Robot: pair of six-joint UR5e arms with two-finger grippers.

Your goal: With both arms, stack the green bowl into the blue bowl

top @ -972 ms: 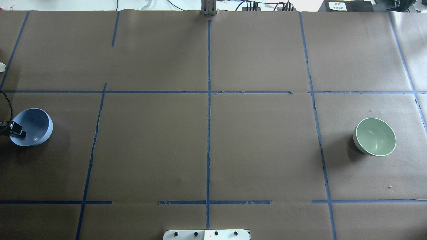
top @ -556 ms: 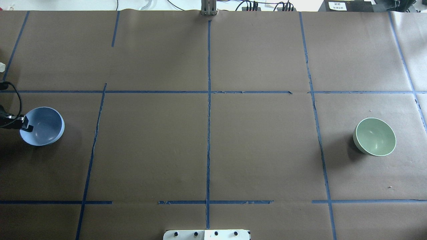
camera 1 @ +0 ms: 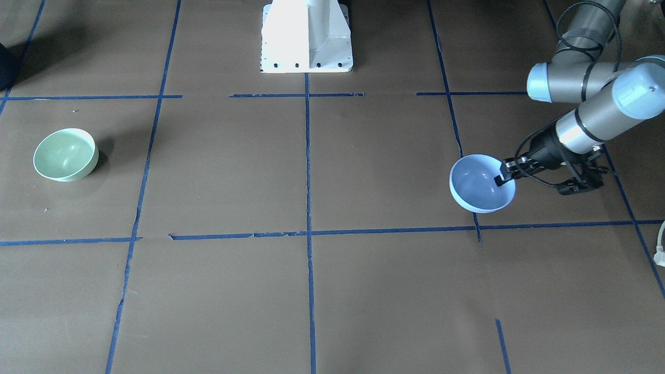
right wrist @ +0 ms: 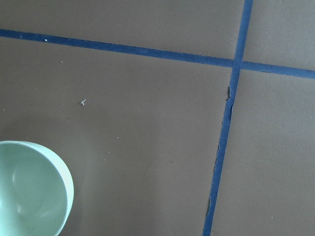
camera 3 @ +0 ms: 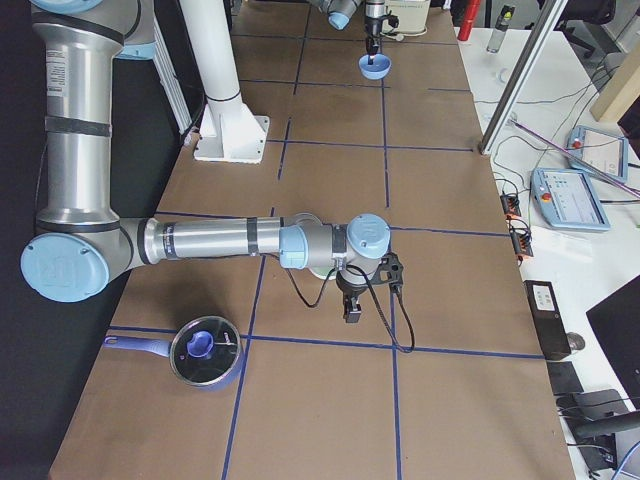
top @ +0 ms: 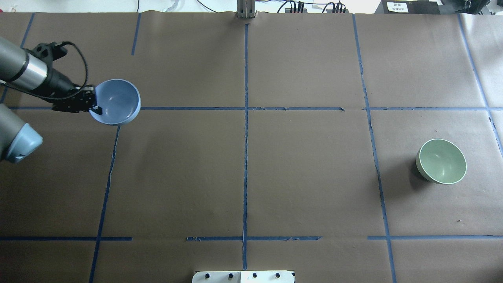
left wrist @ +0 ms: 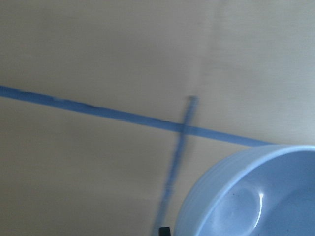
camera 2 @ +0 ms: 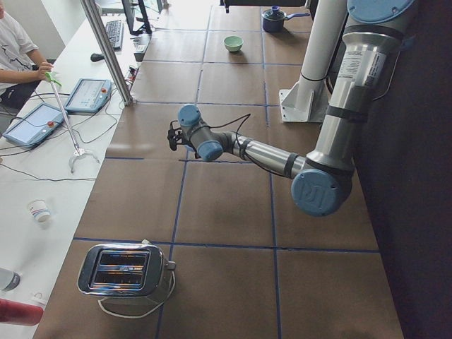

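Overhead exterior: the left fingers (top: 94, 105) pinch the blue bowl (top: 118, 101) by its rim; the green bowl (top: 442, 161) rests well apart on the tabletop (top: 275, 177). The right fingers (camera 3: 352, 306) are spread.

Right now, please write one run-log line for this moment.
left gripper: shut on rim of glossy pale blue round bowl | pale mint-green round bowl: on table, untouched | right gripper: open | stack: not done

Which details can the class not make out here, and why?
- The green bowl: cut off by the right wrist view's corner.
- The blue bowl: blurred, cut off by the left wrist view's corner.
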